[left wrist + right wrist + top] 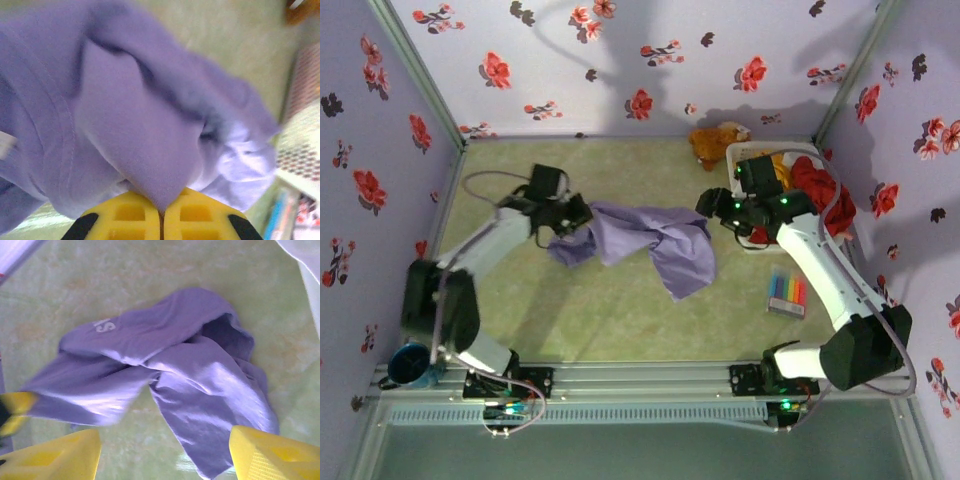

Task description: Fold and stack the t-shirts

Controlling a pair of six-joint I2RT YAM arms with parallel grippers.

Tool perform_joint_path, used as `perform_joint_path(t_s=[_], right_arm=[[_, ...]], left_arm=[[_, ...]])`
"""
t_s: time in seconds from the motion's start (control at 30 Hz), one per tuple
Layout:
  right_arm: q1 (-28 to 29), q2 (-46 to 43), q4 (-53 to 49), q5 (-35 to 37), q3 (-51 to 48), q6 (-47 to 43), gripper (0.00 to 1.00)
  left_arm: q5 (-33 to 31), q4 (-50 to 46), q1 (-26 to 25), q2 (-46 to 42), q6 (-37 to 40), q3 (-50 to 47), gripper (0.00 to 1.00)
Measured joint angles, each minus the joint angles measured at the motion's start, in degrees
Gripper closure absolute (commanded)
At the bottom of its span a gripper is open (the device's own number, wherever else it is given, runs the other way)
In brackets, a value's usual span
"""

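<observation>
One crumpled lavender-purple cloth t-shirt (pixel 650 240) lies on the green table (pixel 620 320). The left gripper (pixel 161 212) pinches its left fold. The right gripper (pixel 712 207) stands wide, empty, near its right edge. One red t-shirt (pixel 820 190) and one orange-yellow t-shirt (pixel 782 165) lie in one white plastic basket (pixel 750 150).

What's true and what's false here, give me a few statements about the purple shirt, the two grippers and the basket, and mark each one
1. The left gripper is shut on a fold of the purple t-shirt. True.
2. The right gripper is clamped on the same shirt. False: its jaws stand open over the shirt's right end, holding nothing.
3. The purple t-shirt lies neatly folded. False: it is crumpled and spread unevenly on the table.
4. A red t-shirt sits in the white basket at the back right. True.
</observation>
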Motion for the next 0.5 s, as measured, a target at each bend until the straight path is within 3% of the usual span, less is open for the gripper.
perform_joint_path(t_s=[0.17, 0.3, 0.5], right_arm=[[3.3, -1.2, -0.3, 2.0, -3.8, 0.3, 0.3], [6.5, -0.3, 0.1, 2.6, -6.0, 1.0, 0.32], [9.0, 6.8, 3.0, 3.2, -5.8, 1.5, 0.4]], left_arm=[[2.0, -9.7, 17.1, -15.8, 4.9, 2.6, 1.0], [4.7, -17.2, 29.5, -19.1, 9.6, 1.9, 1.0], [9.6, -22.5, 36.7, -15.5, 13.6, -3.0, 1.0]])
